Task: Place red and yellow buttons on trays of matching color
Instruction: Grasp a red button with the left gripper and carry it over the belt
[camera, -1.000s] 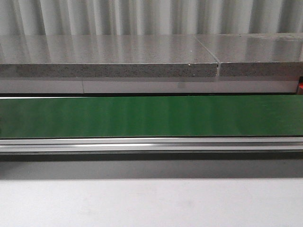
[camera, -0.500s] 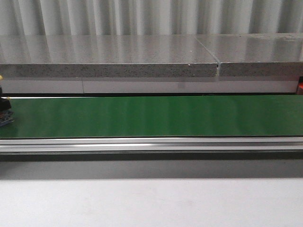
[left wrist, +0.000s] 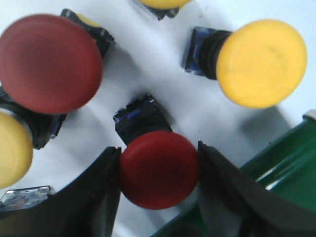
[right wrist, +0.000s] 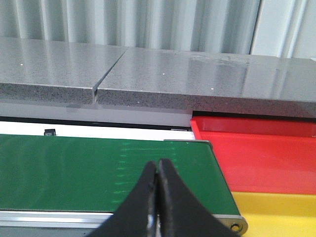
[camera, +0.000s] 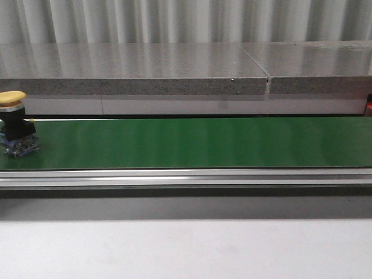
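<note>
A: Across the front view, what is the biggest thing?

B: The green belt (camera: pixel 192 142) runs from edge to edge, with a grey stone ledge (camera: pixel 133 70) behind it and a pale tabletop (camera: pixel 186 250) in front. At the belt's far left end stands a yellow button (camera: pixel 14 123), upright on its dark base, cap on top.

A: And the trays?

B: Only the right wrist view shows them. The red tray (right wrist: pixel 256 153) lies just past the end of the belt, and the yellow tray (right wrist: pixel 276 212) lies beside it on the nearer side, the two touching along one edge.

A: How do the right arm's jaws stand?

B: The right gripper (right wrist: pixel 158 197) hangs over the belt with its jaws pressed together, nothing between them.

A: The left arm?

B: The left gripper (left wrist: pixel 159 168) has its jaws spread, one on each side of the cap of a small red button (left wrist: pixel 158 168) that stands on a white surface (left wrist: pixel 163 64) next to the belt's edge. Whether the jaws touch the cap I cannot tell.

A: What else lies there?

B: A larger-looking red button (left wrist: pixel 49 61) is nearby, one yellow cap (left wrist: pixel 261 61) is well apart from it, a second yellow cap (left wrist: pixel 12 148) is cut off by the frame, and a third (left wrist: pixel 160 2) barely shows.
</note>
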Available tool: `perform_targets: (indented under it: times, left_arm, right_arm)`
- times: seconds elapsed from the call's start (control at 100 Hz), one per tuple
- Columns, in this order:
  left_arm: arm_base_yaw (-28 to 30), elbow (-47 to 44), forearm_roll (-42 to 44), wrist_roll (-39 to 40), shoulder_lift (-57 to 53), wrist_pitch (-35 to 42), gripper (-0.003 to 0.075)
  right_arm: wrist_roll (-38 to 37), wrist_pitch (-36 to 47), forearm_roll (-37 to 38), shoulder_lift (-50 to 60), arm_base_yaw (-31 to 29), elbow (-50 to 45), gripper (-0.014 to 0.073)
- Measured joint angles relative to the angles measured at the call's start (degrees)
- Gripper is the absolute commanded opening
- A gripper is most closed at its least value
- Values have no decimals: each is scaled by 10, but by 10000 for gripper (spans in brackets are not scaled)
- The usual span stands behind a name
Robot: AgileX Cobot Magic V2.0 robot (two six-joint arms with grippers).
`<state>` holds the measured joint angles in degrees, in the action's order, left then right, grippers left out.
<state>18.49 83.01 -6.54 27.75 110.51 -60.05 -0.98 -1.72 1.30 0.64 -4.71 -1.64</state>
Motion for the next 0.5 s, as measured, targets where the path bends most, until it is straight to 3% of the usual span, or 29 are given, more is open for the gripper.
perform_targets:
  times: [0.5]
  left_arm:
    - [-2, 0, 4, -176, -140, -52, 209]
  right_arm:
    - [0, 0, 0, 0, 0, 0, -67]
